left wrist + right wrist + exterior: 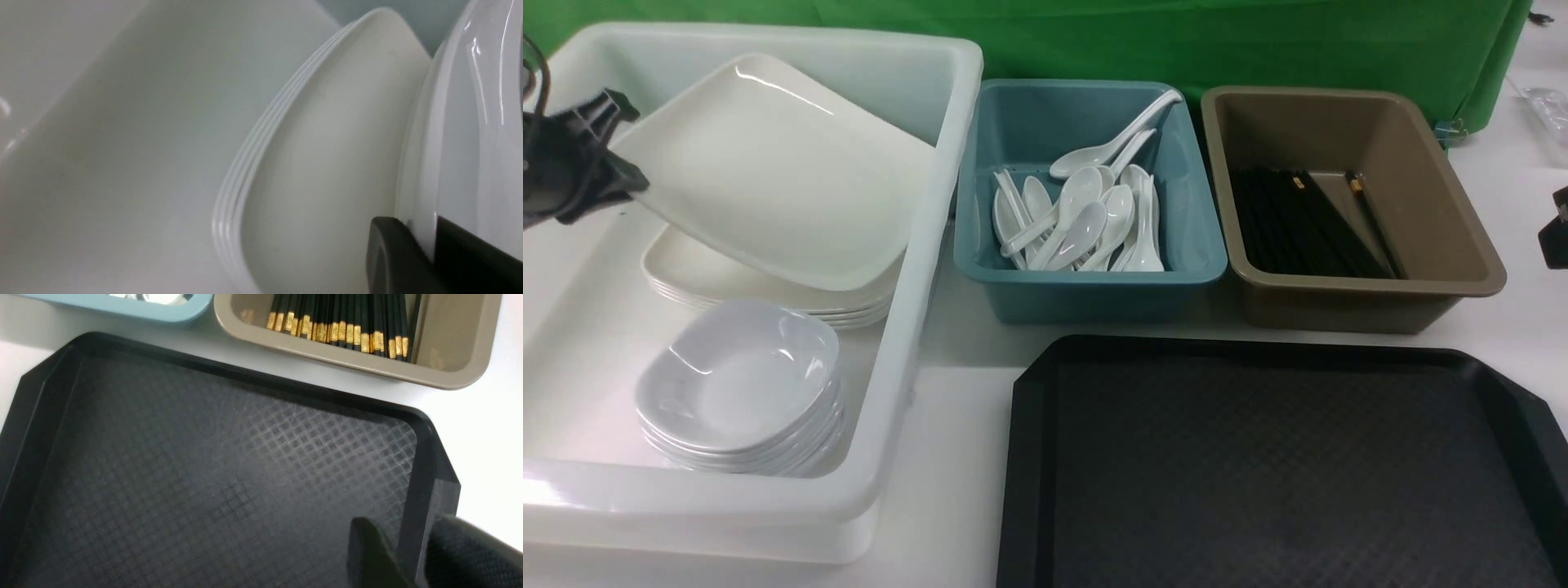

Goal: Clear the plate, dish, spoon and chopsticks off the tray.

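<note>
My left gripper [621,175] is shut on the rim of the large white square plate [776,171] and holds it tilted over the white tub [915,327], above a stack of like plates [711,282]. In the left wrist view the fingers [392,253] pinch the plate's edge [425,183]. Small deep dishes [739,384] are stacked in the same tub. White spoons [1086,216] lie in the teal tub [1094,278]. Black chopsticks [1298,220] lie in the brown tub [1364,286]. The black tray [1274,474] holds nothing. My right gripper [412,547] is open and empty over the tray's rim [421,465].
The teal and brown tubs stand behind the tray and the white tub to its left, on a white table [956,425]. A green cloth [1176,41] hangs at the back. The right arm [1556,237] shows only at the far right edge of the front view.
</note>
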`<move>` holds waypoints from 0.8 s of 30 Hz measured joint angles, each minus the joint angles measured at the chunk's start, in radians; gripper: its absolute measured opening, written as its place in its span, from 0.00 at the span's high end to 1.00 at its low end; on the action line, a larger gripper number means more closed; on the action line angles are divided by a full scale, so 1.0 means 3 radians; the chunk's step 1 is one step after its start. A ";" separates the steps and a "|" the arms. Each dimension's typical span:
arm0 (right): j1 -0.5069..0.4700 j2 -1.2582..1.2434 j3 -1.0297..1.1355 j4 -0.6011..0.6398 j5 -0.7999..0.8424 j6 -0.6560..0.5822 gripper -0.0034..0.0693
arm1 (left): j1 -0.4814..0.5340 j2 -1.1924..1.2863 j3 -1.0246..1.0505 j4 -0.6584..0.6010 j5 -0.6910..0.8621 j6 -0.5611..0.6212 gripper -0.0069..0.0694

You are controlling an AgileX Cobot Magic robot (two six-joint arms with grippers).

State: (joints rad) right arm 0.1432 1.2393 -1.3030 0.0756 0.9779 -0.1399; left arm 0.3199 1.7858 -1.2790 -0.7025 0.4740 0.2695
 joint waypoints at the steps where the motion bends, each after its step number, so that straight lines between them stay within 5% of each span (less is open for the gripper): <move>1: 0.0000 0.0000 0.0000 0.0000 0.0000 0.0000 0.62 | 0.0000 0.0017 0.0000 0.0117 0.0041 -0.0049 0.80; 6: 0.0000 0.0000 0.0000 0.0000 0.0000 0.0000 0.62 | 0.0000 0.0079 0.0000 0.0482 0.0222 -0.0178 0.64; 10: 0.0000 0.0000 0.0000 0.0000 0.0060 0.0010 0.62 | 0.0000 0.0110 -0.0007 0.0766 0.0384 -0.0225 0.37; 15: 0.0000 -0.0015 -0.0012 0.0000 0.0234 0.0010 0.62 | 0.0000 -0.0041 -0.0081 0.1055 0.0614 -0.0229 0.22; 19: 0.0000 -0.0182 -0.0054 0.0000 0.0205 0.0007 0.62 | -0.0019 -0.0307 -0.0182 0.1034 0.0886 -0.0186 0.26; 24: 0.0000 -0.0669 -0.0066 0.0000 -0.0170 -0.0004 0.67 | -0.0329 -0.0900 -0.0202 0.0773 0.1045 0.0086 0.61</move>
State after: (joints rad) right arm 0.1432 1.0387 -1.3228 0.0756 0.9268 -0.1411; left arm 0.2212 1.5157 -1.3395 -0.4707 0.7876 0.2954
